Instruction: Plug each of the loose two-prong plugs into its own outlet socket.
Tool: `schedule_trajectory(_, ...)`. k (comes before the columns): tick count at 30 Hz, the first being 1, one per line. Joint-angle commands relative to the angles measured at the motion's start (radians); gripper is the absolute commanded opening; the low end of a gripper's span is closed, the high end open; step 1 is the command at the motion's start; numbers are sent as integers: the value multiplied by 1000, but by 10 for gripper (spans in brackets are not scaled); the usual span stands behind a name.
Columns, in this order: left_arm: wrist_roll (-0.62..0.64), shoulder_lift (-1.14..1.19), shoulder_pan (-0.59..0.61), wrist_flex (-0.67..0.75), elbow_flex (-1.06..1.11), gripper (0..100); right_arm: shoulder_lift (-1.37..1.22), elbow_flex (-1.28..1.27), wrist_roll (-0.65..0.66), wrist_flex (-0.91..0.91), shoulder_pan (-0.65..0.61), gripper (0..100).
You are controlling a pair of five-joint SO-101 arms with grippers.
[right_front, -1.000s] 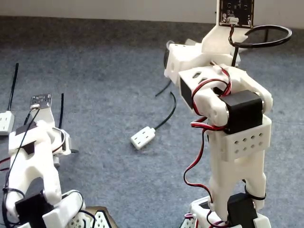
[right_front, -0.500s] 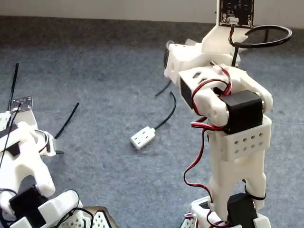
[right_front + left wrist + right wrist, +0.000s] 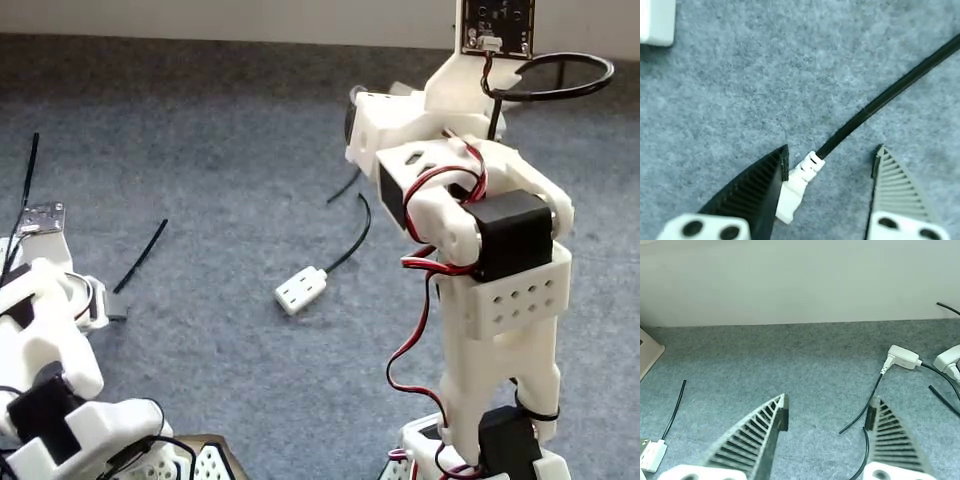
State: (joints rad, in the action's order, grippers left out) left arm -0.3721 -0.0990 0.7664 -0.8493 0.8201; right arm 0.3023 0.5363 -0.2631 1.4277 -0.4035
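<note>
The small white two-prong plug on its black cord lies loose on the grey carpet, between the left gripper's spread fingers, ungrasped. The right gripper hangs open, empty. A white socket block beyond the right gripper has a plug in it, so I judge at least 1 plug seated.

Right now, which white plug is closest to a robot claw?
The white plug lying between the open fingers of the left gripper, right beside the dark finger. A second plug sits in a white socket block well beyond the right gripper.

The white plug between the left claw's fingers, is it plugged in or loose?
Loose. The white plug lies on the carpet inside the open left gripper, joined to no socket.
</note>
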Motion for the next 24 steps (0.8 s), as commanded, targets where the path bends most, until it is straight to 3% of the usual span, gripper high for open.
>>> schedule_trajectory(1, -78, 110, -45, 3, -4, 266, 27, 27, 12, -22, -12, 250)
schedule_trajectory(8, -92, 104, -10, -57, -28, 266, 27, 27, 12, -22, -10, 250)
schedule_trajectory(14, -293, -61, 8, -437, -117, 266, 27, 27, 12, -22, -10, 250)
schedule_trajectory(17, -382, -116, 10, -554, -116, 266, 27, 27, 12, -22, -10, 250)
schedule_trajectory(24, -410, -131, 24, -583, -133, 266, 28, 27, 12, -22, -10, 250)
